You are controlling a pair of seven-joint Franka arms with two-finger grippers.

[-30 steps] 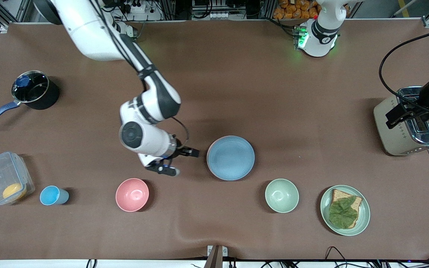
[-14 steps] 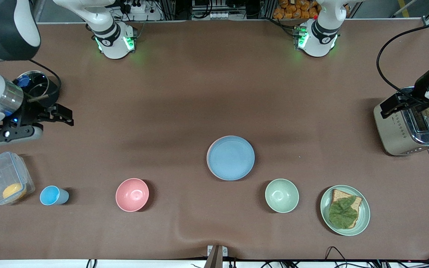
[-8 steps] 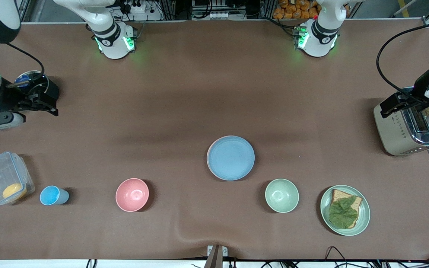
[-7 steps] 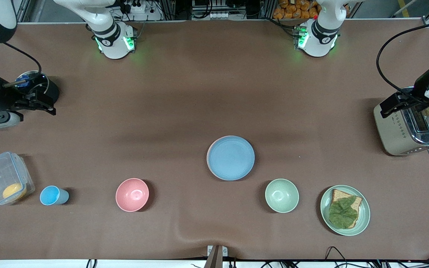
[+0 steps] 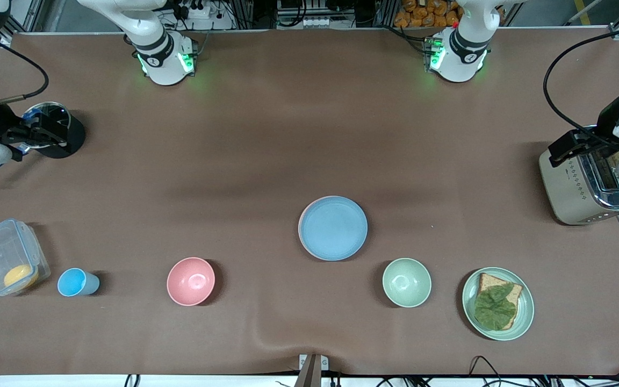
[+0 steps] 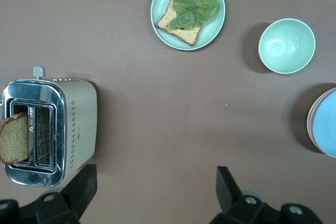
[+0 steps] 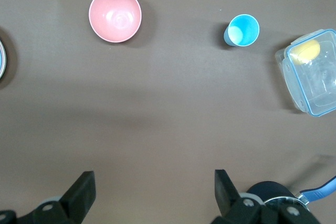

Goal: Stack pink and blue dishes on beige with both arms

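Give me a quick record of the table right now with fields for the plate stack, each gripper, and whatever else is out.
stack: blue plate on top, pink plate rim showing just under it; beige plate not visible
left gripper: open, over the toaster, holding nothing
right gripper: open, over the saucepan, holding nothing
nearer the camera than the stack: pink bowl, green bowl, green plate with bread and a leaf
right arm's end: blue cup, clear container

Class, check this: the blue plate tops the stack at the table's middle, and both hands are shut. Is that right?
Not quite. The blue plate does top the stack, but both wrist views show the left hand and right hand open, not shut.
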